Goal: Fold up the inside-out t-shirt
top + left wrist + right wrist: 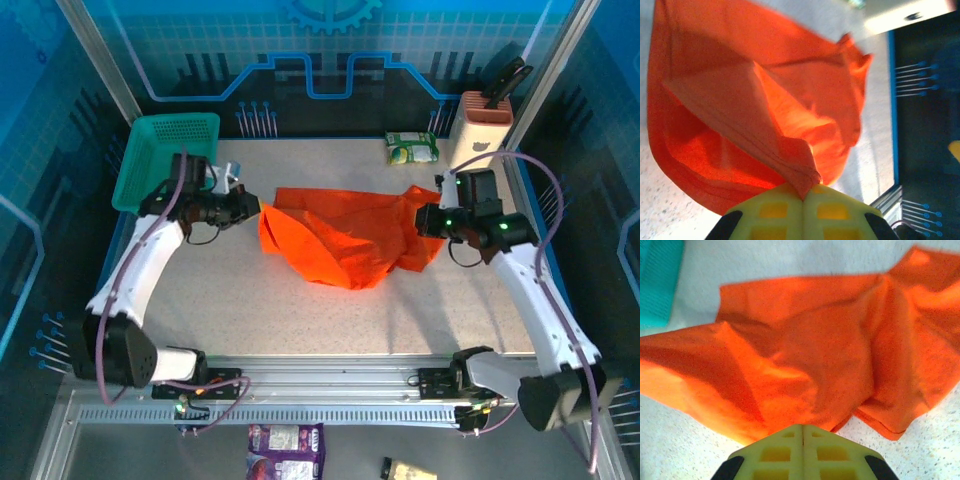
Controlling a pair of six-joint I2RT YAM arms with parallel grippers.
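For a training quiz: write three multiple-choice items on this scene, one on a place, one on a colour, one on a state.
1. Where is the basket? A far left corner; B near right corner; C centre.
2. The shirt's colour? A teal; B orange; C white.
3. The left gripper is: A open above the shirt; B shut on the basket; C shut on the shirt.
Answers: 1 A: it sits at the far left in the top view. 2 B: plainly orange. 3 C: cloth is pinched between its shut fingers.
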